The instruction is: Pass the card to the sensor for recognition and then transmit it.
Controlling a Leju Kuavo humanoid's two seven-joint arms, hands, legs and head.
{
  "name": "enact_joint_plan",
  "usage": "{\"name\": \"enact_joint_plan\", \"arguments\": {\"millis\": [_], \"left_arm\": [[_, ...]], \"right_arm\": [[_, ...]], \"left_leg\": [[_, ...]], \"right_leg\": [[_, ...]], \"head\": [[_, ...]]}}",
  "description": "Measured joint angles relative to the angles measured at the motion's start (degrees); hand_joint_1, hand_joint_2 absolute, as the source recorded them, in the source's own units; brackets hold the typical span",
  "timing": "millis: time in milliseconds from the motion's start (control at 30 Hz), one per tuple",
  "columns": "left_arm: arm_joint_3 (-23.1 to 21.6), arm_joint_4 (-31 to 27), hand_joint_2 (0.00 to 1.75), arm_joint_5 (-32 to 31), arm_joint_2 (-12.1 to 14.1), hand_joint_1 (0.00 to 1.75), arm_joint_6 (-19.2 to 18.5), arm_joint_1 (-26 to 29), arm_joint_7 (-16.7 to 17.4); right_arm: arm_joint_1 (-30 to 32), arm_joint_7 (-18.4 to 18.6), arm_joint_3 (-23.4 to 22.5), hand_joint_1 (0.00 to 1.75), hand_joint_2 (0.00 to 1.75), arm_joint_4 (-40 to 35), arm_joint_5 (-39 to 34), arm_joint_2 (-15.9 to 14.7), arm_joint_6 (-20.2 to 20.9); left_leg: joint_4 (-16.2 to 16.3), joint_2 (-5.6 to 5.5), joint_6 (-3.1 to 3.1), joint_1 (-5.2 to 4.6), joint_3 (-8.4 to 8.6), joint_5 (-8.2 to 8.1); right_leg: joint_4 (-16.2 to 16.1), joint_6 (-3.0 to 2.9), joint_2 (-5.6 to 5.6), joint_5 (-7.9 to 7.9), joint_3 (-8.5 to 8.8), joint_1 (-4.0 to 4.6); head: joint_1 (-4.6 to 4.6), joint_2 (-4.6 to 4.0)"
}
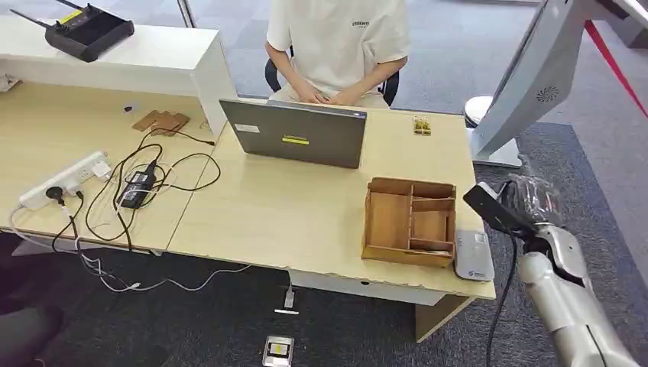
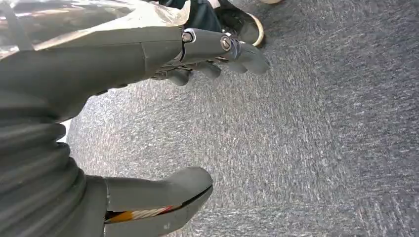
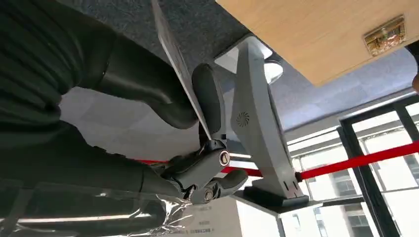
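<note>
1. Nearest to us, our left hand [image 2: 197,59] hangs over the speckled grey carpet [image 2: 321,148]; its fingers are apart from the thumb and nothing lies between them.
2. Our right hand [image 3: 197,133] pinches the thin, flat, pale grey card [image 3: 175,59] between the thumb and a dark finger, edge-on to the wrist camera.
3. We judge the card light, stiff and smooth, so it could slip or twist; a pinch near one end leaves its face free for reading.
4. In the head view the right hand is off the right end of the pale wooden desk [image 1: 306,206], near the flat grey reader pad [image 1: 474,256] beside the brown cardboard organiser tray [image 1: 409,222].
5. Further off stands the tall white-grey slanted kiosk stand [image 1: 527,76].
</note>
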Motion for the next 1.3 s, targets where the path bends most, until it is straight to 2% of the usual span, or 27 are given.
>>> {"name": "enact_joint_plan", "arguments": {"millis": [1300], "left_arm": [[0.13,0.0,1.75,-0.83,0.63,0.0,-0.07,-0.24,0.63]], "right_arm": [[5.78,2.4,-0.44,1.75,1.75,-3.63,-0.48,-0.02,3.89]], "left_leg": [[0.0,0.01,0.0,0.0,0.01,0.0]], "right_leg": [[0.0,0.0,0.0,0.0,-0.01,0.0]], "head": [[0.0,0.0]]}}
